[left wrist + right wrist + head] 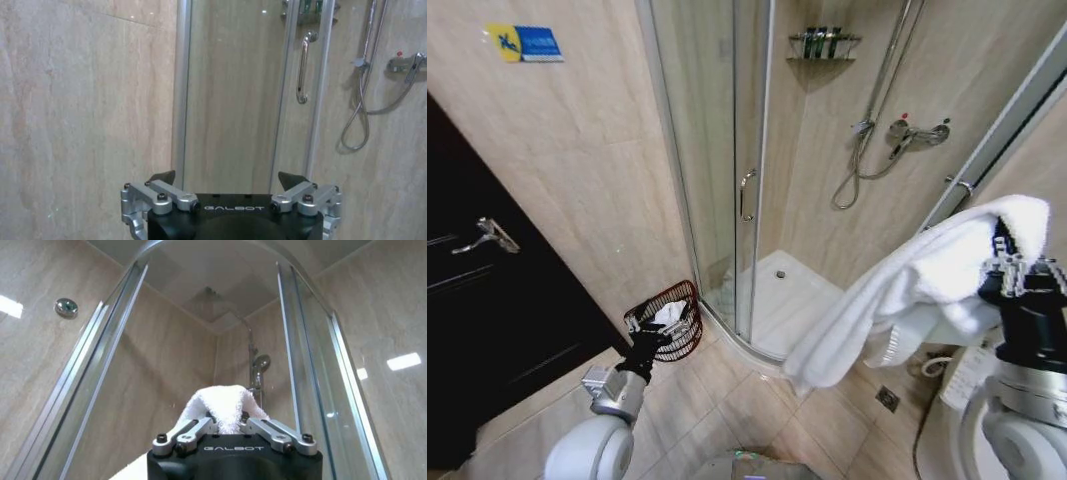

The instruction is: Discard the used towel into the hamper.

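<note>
The right gripper [1010,262] stood raised at about three o'clock in the head view, clenched on a fold of the white towel [907,290]; in the right wrist view its fingers [193,429] pinched a tuft of the cloth [223,407] between them. From that grip the towel hung in a long drape down toward seven o'clock, its lower end clear of the tiled floor [727,400] and just in front of the shower tray's curved edge.

The hamper [672,320] sat on the floor at about eight o'clock, against the beige wall, beside the glass shower door [717,150]. It was a dark reddish-brown slatted basket, with something white lying inside it. It stood well apart from the towel.

The left gripper [652,340] reached low toward the hamper, overlapping its near rim in the head view; contact could not be judged. In the left wrist view its fingers [163,177] were spread wide and released, with nothing between them, facing the wall and the door frame.
</note>
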